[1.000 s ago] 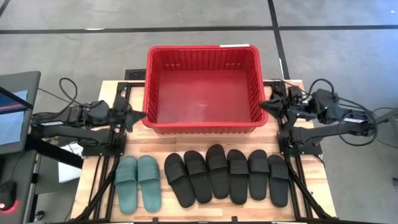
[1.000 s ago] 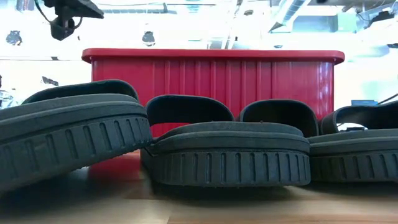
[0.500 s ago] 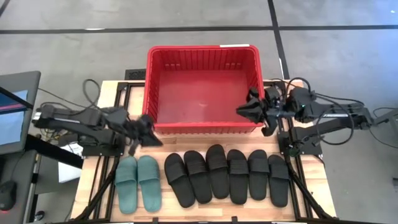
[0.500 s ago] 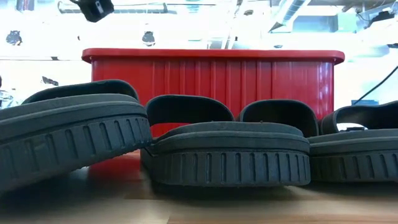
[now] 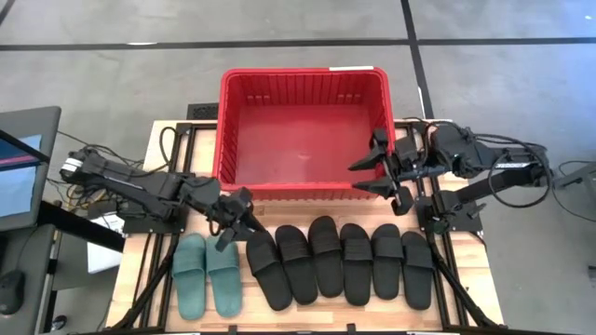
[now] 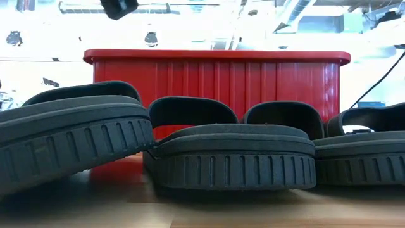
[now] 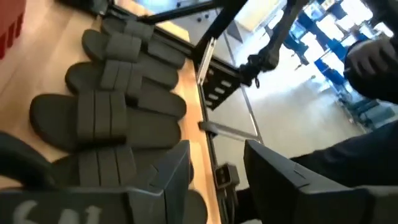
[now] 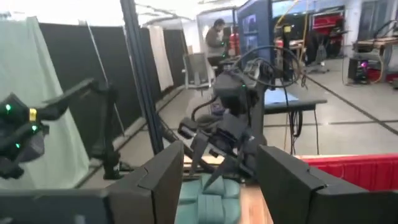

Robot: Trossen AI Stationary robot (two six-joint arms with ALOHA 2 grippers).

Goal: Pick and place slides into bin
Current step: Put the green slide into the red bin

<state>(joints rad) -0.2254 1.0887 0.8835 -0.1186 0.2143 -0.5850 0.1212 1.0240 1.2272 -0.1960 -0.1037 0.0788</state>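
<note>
Eight slides (image 5: 341, 264) line wooden table (image 5: 466, 279); both grippers' fingers spread, holding nothing.

Low view — slides (image 6: 228, 155) hide the bin's (image 6: 215, 73) lower wall.

Both arms reach inward over the table (image 5: 140, 270), the left tool (image 5: 244, 221) angled low with its fingers parted, the right tool (image 5: 365, 177) raised, its fingers spread wide and holding nothing.
</note>
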